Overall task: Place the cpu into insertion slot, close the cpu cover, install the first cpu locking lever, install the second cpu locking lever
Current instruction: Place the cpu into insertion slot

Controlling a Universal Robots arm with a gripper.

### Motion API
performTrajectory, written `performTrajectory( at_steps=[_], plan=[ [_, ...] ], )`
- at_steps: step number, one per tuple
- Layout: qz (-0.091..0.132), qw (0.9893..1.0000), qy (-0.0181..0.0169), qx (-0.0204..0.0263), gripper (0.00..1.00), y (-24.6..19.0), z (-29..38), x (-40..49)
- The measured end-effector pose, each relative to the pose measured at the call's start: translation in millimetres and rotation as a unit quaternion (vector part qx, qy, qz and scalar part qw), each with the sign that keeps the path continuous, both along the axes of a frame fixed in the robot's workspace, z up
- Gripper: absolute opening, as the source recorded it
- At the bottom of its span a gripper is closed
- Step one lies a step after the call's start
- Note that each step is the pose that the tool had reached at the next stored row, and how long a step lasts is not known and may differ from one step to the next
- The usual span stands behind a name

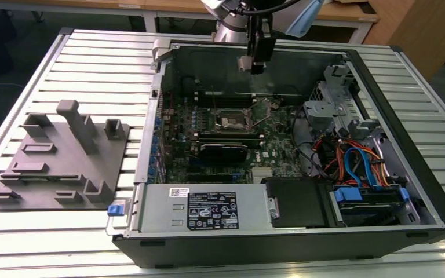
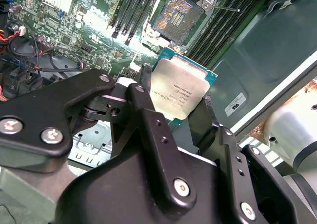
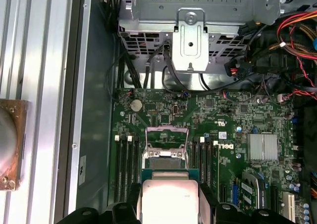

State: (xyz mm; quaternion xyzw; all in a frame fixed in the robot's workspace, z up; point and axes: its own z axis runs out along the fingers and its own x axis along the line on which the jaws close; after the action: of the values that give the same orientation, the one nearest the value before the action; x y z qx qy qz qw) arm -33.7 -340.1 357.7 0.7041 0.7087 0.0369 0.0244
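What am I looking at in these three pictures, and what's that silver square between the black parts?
One robot arm reaches down into an open computer case on a slatted table; the exterior view shows this from off the arm. Both wrist views come from cameras riding on the arm. The black fingers grip the cpu, held above the motherboard. The insertion slot lies uncovered, with no chip in it. A grey fixture tray sits beside the case.

I read the cpu [image 2: 179,92] as silvery-grey on top with a teal-green edge, and the gripper [image 2: 174,96] as plain black. The motherboard [image 1: 180,147] is green. The insertion slot [image 1: 229,120] is dark with a silver rim. The cables [image 1: 354,165] are red, orange and blue — the table [image 1: 91,63] is ribbed silver.
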Motion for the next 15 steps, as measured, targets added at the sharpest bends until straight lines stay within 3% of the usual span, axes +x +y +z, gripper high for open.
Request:
performTrajectory(
  at_steps=[15],
  plan=[
    [-0.013, 0.9999, -0.0001, 0.0001, 0.54, 0.1, -0.3, 0.0]
  ],
)
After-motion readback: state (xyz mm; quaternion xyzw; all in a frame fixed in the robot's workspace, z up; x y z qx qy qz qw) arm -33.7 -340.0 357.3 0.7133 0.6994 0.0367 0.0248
